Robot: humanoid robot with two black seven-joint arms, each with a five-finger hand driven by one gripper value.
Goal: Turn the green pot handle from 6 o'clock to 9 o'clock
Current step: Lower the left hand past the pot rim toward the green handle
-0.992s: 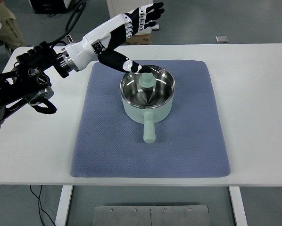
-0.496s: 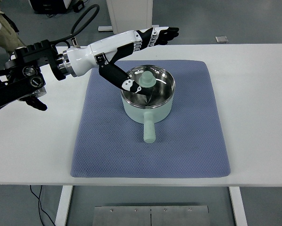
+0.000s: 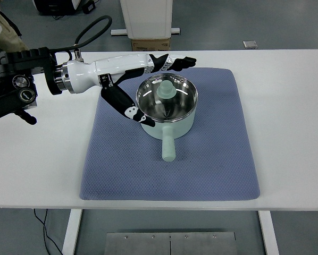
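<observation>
A white table (image 3: pixel 286 122) carries a blue-grey mat (image 3: pixel 122 170), and the green pot (image 3: pixel 166 106) stands on the mat a little toward 12 o'clock from the mat's middle. Its handle (image 3: pixel 168 147) points to 6 o'clock. The left hand (image 3: pixel 148 79) is spread wide and holds nothing: its fingers (image 3: pixel 175 62) stretch past the rim from 12 to 1 o'clock, its thumb (image 3: pixel 128 109) tip is over the pot's edge at 7 o'clock. Beyond the table is a grey floor with a cardboard box (image 3: pixel 150 44) and a white cabinet (image 3: pixel 146 16).
</observation>
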